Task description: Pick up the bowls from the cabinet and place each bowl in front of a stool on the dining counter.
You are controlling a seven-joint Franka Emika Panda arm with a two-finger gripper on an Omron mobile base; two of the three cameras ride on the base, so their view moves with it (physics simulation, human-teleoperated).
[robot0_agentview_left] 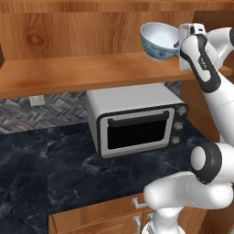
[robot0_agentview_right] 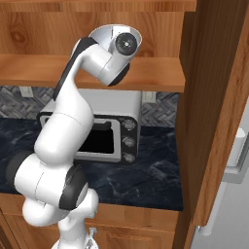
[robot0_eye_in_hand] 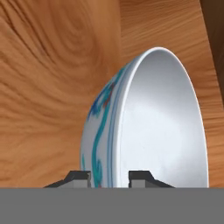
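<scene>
The deep white bowl (robot0_agentview_left: 158,42) with blue patterning is held nearly upright over the right end of the cabinet's plank shelf (robot0_agentview_left: 68,73), its opening facing up. My gripper (robot0_agentview_left: 177,45) reaches in from the right and is shut on the bowl's rim. In the hand view the bowl (robot0_eye_in_hand: 148,127) looks on edge, and my gripper (robot0_eye_in_hand: 109,177) has one fingertip (robot0_eye_in_hand: 79,177) on the patterned outside and the other against the plain inside. From the right base view a strip of the bowl (robot0_agentview_right: 102,35) shows behind my hand. The stool and the dining counter are out of view.
A silver toaster oven (robot0_agentview_left: 137,121) stands below the shelf on a black marble counter (robot0_agentview_left: 41,173) with wooden drawer fronts. The cabinet's upright wood panel (robot0_agentview_right: 214,97) rises close on the right, with a grey appliance door (robot0_agentview_right: 238,146) beyond it.
</scene>
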